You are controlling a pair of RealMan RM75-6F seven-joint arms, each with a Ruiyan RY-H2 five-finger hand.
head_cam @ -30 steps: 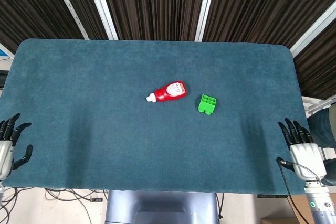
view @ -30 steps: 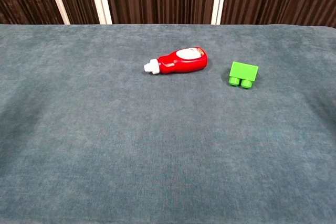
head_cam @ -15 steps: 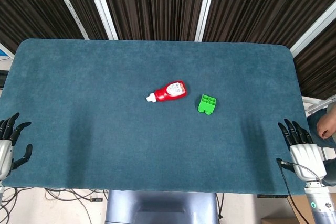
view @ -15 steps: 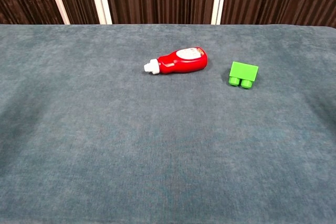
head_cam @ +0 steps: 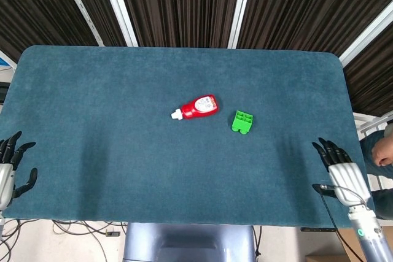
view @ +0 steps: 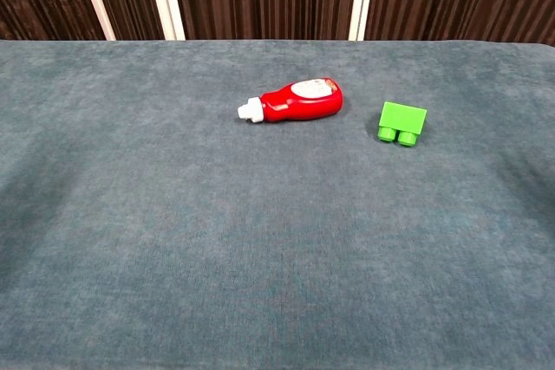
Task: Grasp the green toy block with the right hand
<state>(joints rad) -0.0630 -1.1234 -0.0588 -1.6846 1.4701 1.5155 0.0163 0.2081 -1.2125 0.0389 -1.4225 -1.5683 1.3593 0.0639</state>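
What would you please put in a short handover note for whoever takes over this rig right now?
Right hand: open, fingers apart, at the near right edge of the table, holding nothing, well short of the block.
Left hand: open, at the near left edge, idle.
Green toy block: on the cloth near mid-table, apart from the red sauce bottle lying on its side to its left.
Done: nothing grasped.
Left: reach the right hand to the block, close on it.

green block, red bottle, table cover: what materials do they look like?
Green studded toy block: hard moulded plastic, judging by its crisp edges and even colour. Red squeeze bottle with white cap: likely smooth glossy plastic. Teal table cover: matte napped fabric, perhaps felt or short carpet.
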